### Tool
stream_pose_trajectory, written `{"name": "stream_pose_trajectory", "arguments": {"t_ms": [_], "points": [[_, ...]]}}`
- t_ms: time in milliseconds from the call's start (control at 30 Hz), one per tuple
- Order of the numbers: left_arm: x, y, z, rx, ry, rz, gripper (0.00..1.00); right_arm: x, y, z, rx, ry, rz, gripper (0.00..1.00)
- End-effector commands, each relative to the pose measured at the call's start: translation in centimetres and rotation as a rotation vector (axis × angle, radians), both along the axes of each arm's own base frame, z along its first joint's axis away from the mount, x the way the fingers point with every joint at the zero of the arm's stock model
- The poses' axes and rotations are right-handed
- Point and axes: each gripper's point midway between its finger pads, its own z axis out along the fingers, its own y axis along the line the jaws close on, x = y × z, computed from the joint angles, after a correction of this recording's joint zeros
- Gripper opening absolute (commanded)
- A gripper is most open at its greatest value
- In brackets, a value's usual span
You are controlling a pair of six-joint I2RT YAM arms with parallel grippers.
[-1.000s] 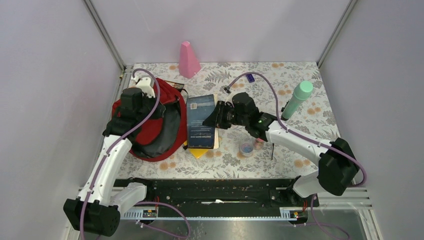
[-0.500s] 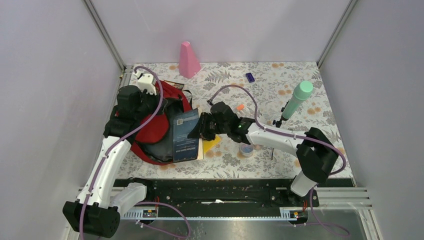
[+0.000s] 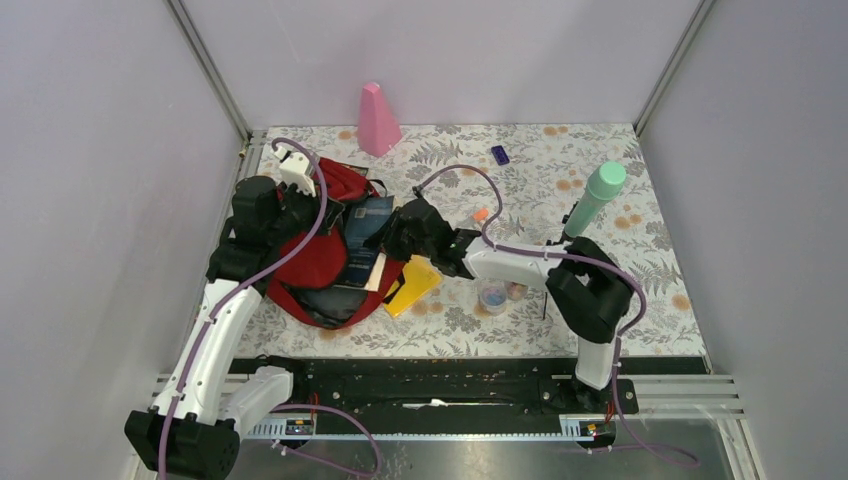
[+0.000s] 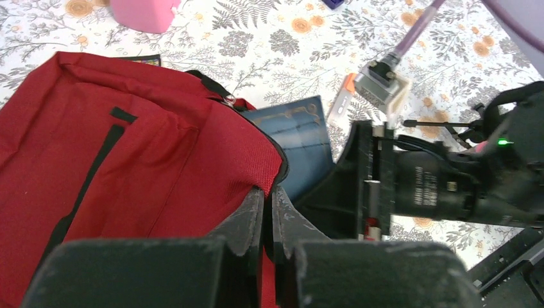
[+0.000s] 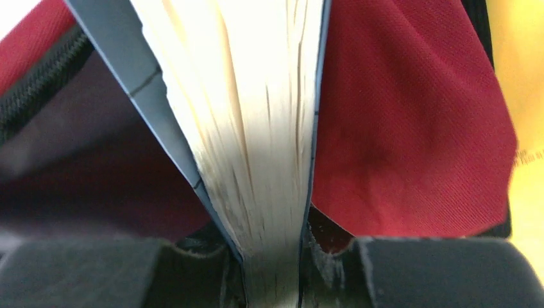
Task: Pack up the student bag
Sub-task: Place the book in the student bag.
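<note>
Book insertion. The right gripper (image 5: 272, 273), clamped on the book (image 5: 256, 128), noses it into the bag (image 3: 315, 270) at the left of the table (image 3: 560, 160). The left gripper (image 4: 268, 205) pinches the bag's rim, lifting the mouth. The next move probably calls for a deeper push, then release. Bag: dark red, black-trimmed, slumped, agape.

Dark red student bag (image 3: 320, 262) with black trim lies slumped at the left of the table (image 3: 600, 150); its mouth gapes open rightward.
</note>
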Motion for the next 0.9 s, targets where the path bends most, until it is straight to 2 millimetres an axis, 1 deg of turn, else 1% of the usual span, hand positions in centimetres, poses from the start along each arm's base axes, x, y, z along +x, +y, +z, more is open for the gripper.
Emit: {"name": "stream_pose_trajectory", "arguments": {"t_ms": [0, 133, 167, 333, 367, 433, 500, 567, 667, 733, 833, 867], "points": [[0.1, -1.7, 4.2, -0.07, -0.145, -0.091, 0.0, 5.7, 2.7, 8.2, 0.252, -0.175, -0.192, 0.0], [-0.2, -2.0, 4.5, -0.084, -0.15, -0.105, 0.0, 7.7, 3.5, 8.5, 0.242, -0.233, -0.244, 0.0], [-0.2, -2.1, 4.5, -0.088, -0.147, -0.11, 0.0, 8.1, 4.0, 7.8, 0.236, -0.234, -0.247, 0.0], [-0.2, -2.4, 4.5, -0.104, -0.138, -0.123, 0.0, 9.4, 6.9, 6.6, 0.242, -0.253, -0.207, 0.0], [-0.1, -2.5, 4.4, -0.107, -0.135, -0.127, 0.0, 9.7, 7.5, 6.7, 0.238, -0.264, -0.204, 0.0], [-0.1, -2.7, 4.4, -0.114, -0.133, -0.134, 0.0, 10.1, 8.3, 5.5, 0.197, -0.281, -0.202, 0.01], [0.0, -2.8, 4.3, -0.12, -0.128, -0.138, 0.0, 10.7, 8.9, 4.4, 0.148, -0.3, -0.202, 0.04], [0.0, -2.8, 4.2, -0.121, -0.123, -0.14, 0.0, 11.3, 9.3, 3.4, 0.103, -0.328, -0.202, 0.08], [0.2, -2.7, 4.1, -0.119, -0.119, -0.126, 0.0, 11.8, 9.4, 1.6, 0.012, -0.358, -0.189, 0.19], [0.4, -2.5, 3.9, -0.116, -0.117, -0.114, 0.0, 11.7, 9.4, 1.2, -0.007, -0.368, -0.174, 0.25], [1.0, -1.8, 3.5, -0.103, -0.105, -0.062, 0.0, 11.2, 9.3, 1.4, 0.003, -0.377, -0.151, 0.42], [1.2, -1.5, 3.4, -0.097, -0.101, -0.043, 0.0, 11.0, 9.2, 1.6, 0.002, -0.382, -0.146, 0.51]]}}
